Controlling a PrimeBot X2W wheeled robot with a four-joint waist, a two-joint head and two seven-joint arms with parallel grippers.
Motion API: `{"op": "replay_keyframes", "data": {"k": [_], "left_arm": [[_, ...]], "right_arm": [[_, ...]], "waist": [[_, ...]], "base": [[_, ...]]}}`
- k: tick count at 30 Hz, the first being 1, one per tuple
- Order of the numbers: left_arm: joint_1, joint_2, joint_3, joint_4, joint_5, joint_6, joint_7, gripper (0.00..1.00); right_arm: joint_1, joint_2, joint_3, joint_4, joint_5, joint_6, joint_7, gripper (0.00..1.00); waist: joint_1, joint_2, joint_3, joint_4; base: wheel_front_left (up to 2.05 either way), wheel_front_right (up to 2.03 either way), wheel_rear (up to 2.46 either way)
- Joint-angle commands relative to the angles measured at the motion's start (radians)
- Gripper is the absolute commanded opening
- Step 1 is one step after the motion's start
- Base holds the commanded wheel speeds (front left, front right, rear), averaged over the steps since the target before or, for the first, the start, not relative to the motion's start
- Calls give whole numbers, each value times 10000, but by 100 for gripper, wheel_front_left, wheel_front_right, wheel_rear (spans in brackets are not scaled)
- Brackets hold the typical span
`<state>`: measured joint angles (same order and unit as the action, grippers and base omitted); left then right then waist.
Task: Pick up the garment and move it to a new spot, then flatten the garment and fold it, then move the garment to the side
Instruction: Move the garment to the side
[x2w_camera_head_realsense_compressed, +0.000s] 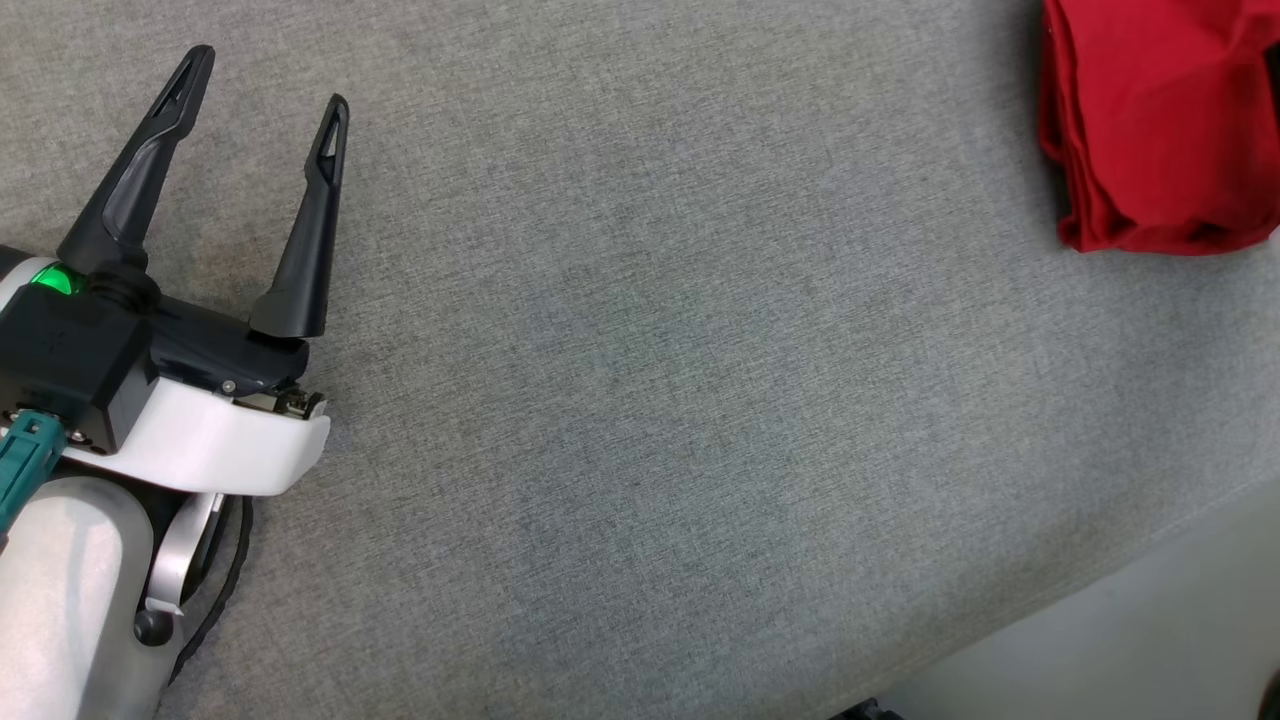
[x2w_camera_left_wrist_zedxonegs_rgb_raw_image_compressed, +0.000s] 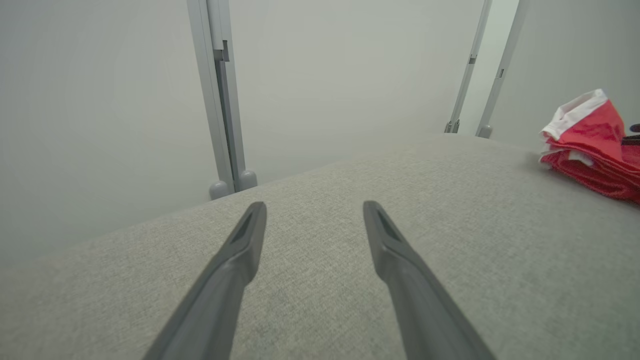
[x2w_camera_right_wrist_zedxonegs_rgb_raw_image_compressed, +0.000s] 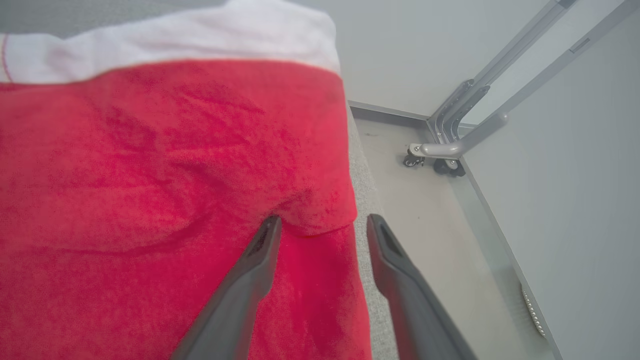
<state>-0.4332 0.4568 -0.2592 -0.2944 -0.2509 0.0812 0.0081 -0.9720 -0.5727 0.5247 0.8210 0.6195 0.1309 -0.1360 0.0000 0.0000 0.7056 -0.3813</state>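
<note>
Grey woven cloth covers the table (x2w_camera_head_realsense_compressed: 640, 400), where the folded red jersey-style garment (x2w_camera_head_realsense_compressed: 1150, 120), soft and nappy with a white sleeve band, lies bunched at the far right edge, seemingly set aside as the task's final step. The robot's right gripper (x2w_camera_right_wrist_zedxonegs_rgb_raw_image_compressed: 322, 220) hangs over the garment's corner with its long dark fingers parted, clamping nothing. The left gripper (x2w_camera_head_realsense_compressed: 269, 80) hovers wide open above bare fabric, well apart.

The garment (x2w_camera_head_realsense_compressed: 1150, 120) lies on the worktop (x2w_camera_head_realsense_compressed: 650, 400), well to the right of the left hand (x2w_camera_head_realsense_compressed: 269, 80). The right hand (x2w_camera_right_wrist_zedxonegs_rgb_raw_image_compressed: 324, 221) is over the garment's edge, with the floor (x2w_camera_right_wrist_zedxonegs_rgb_raw_image_compressed: 430, 220) to that hand's right.
</note>
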Motion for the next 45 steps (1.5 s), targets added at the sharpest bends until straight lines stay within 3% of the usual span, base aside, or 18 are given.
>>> {"op": "replay_keyframes", "data": {"k": [1, 7, 11, 16, 21, 24, 32, 45], "left_arm": [[-51, 45, 18, -35, 26, 57, -26, 100], [164, 9, 4, 135, -102, 95, -109, 100], [387, -45, 100, 309, -225, 183, -231, 100], [627, -191, 244, 621, -470, 350, -504, 100], [927, -441, 357, 1030, -756, 479, -854, 100], [1142, -582, 444, 1267, -905, 573, -1132, 100], [1622, -1128, 766, 1868, -1528, 755, -1918, 100], [2837, -1814, 1946, 2452, -2247, 706, -2695, 100]], "right_arm": [[47, 73, -192, 243, 200, -1, -352, 100], [519, 360, -716, 405, 559, -1, -1094, 100], [1215, 629, -1617, -188, 833, -1, -1309, 100], [2593, 1169, -3481, -2092, 116, 1, -1292, 100], [4099, 2332, -4964, -4130, -1016, 1, -1296, 100], [4825, 3084, -5320, -5176, -1678, 1, -1297, 100], [5931, 4099, -5074, -6689, -2709, 1, -1160, 100], [6821, 4267, -4761, -7703, -3198, 1, -316, 100]], "waist": [[0, 0, -74, -55], [0, 0, -419, -161], [0, 0, -836, -150], [0, 0, -1345, 17], [0, 0, -1828, 376], [0, 0, -2122, 639], [0, 0, -2773, 1663], [0, 0, -3785, 3390]], "base": [[0, 0, 0], [0, 0, 0], [0, 0, 0], [0, 0, 0], [0, 0, 0], [0, 0, 0], [0, 0, 0], [0, 0, 0]]}}
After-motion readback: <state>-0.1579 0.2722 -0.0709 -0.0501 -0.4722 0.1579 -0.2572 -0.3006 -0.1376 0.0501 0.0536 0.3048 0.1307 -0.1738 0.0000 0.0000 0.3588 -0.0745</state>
